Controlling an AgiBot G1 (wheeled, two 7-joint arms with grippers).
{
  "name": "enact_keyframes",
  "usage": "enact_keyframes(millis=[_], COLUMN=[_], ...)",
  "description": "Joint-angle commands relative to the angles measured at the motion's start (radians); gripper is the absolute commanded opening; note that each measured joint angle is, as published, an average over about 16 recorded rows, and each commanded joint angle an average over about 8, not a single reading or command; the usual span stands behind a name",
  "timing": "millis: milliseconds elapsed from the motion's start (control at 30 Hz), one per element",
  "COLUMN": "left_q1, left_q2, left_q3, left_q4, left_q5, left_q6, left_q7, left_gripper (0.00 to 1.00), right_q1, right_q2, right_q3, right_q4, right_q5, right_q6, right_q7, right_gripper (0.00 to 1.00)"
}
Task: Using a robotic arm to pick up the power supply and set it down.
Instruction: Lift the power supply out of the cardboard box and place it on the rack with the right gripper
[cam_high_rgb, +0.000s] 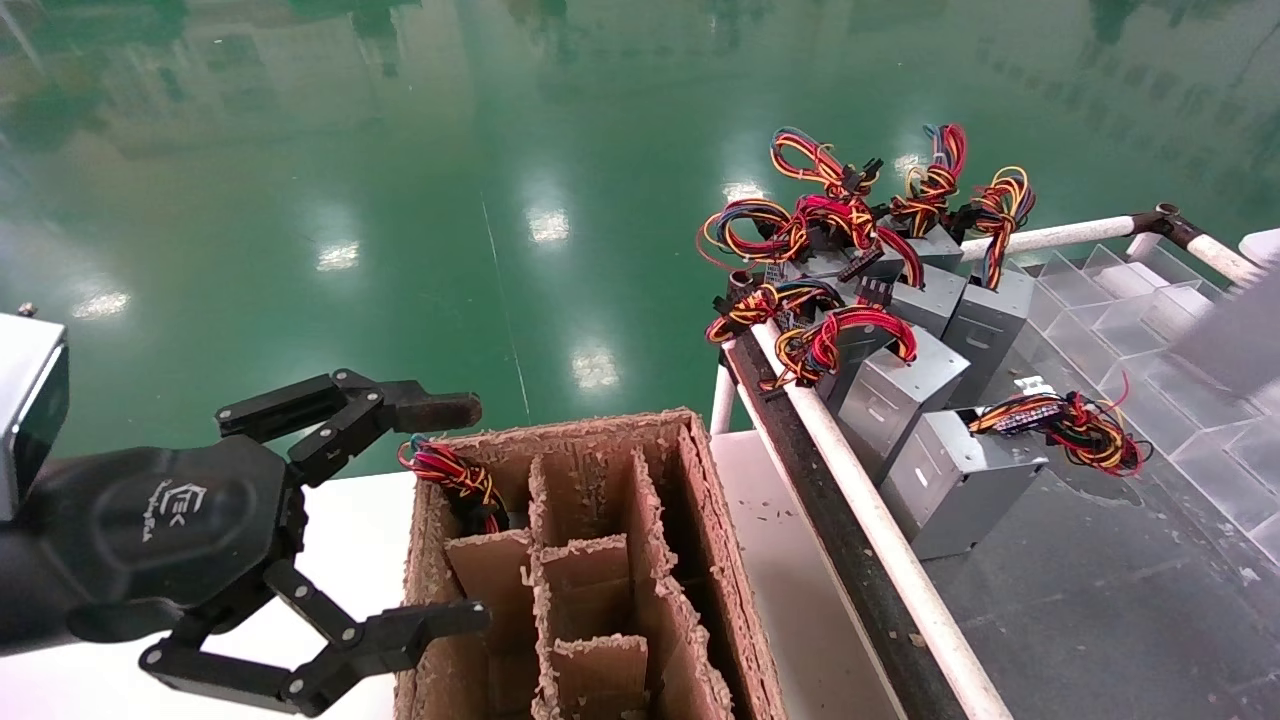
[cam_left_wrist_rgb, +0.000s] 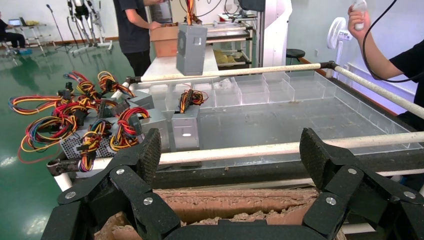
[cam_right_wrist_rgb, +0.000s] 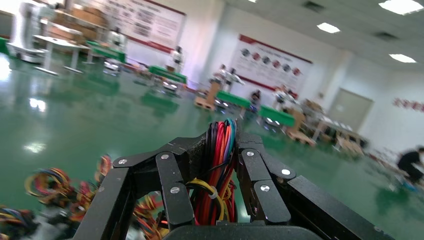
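The left claw (cam_high_rgb: 470, 512) is hanging over the white desk (cam_high_rgb: 350, 530), just beside the near-left side of a cardboard box (cam_high_rgb: 590, 440) with dividers. Its jaws are standing wide apart and holding nothing. In the left wrist view the same claw (cam_left_wrist_rgb: 231, 150) is facing across the box edge toward a white rail (cam_left_wrist_rgb: 250, 149).

The right claw (cam_right_wrist_rgb: 223, 150) is clamping together on a bundle of red, yellow, orange and black wires (cam_right_wrist_rgb: 220, 165). The power supply (cam_left_wrist_rgb: 191, 47) is hanging in the air by its wires, lifted above the far side of the railed tray (cam_left_wrist_rgb: 300, 120), touching nothing below it.

Other supplies (cam_high_rgb: 900, 390) are lying heaped in the tray's far-left corner, their wires sprawling over the rail. One more wire loop (cam_high_rgb: 450, 470) is poking out of the box's far-left compartment.
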Motion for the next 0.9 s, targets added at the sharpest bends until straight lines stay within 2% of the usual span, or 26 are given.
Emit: enact_keyframes(millis=[33, 367, 900], left_q1=[0.0, 0.0, 0.0], left_q2=[0.0, 0.0, 0.0], left_q3=[0.0, 0.0, 0.0], left_q4=[0.0, 0.0, 0.0], left_q5=[0.0, 0.0, 0.0], left_q6=[0.0, 0.0, 0.0], left_q7=[0.0, 0.0, 0.0], left_gripper=[1.0, 1.0, 1.0], right_q1=[-0.015, -0.081, -0.162], right_q2=[0.007, -0.016, -0.152], right_q3=[0.003, -0.009, -0.039], right_q4=[-0.019, -0.022, 0.023], right_q5=[0.004, -0.018, -0.063], right_q6=[0.016, 0.103, 0.193], right_q7=[-0.001, 0.034, 0.047], right_gripper=[0.0, 0.0, 0.0])
